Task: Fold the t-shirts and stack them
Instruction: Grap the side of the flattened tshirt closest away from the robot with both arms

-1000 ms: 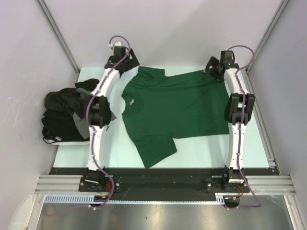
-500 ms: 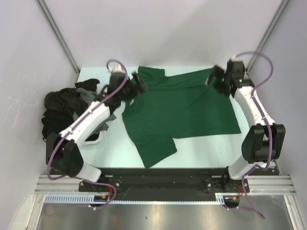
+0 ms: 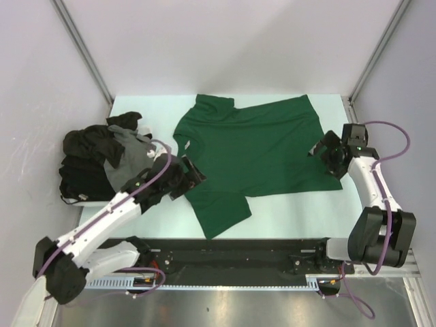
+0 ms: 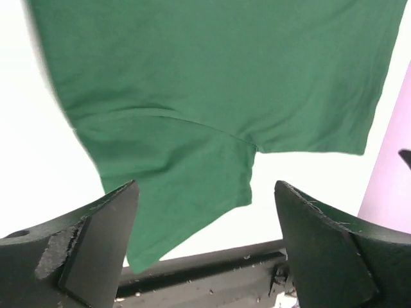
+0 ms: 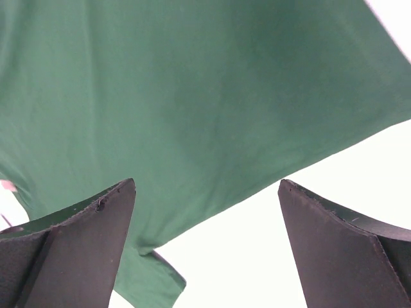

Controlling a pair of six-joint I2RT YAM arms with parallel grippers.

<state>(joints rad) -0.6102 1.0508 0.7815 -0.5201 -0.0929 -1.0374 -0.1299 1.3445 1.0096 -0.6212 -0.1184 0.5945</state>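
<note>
A dark green t-shirt lies spread flat in the middle of the pale table, collar to the left and one sleeve pointing at the near edge. My left gripper hovers open well above the shirt's left side, near that sleeve; the left wrist view shows the sleeve between its wide jaws. My right gripper is open over the right hem. In the right wrist view the shirt's hem runs between the spread jaws. Neither holds anything.
A heap of black t-shirts with a dark grey one on top sits at the table's left edge. Pale walls and metal posts close in both sides. A black rail runs along the near edge.
Both arms have swung back from the shirt's far corners toward the near side. The left now sits at the shirt's left side, the right at the right hem. The shirt lies flat and unmoved.
</note>
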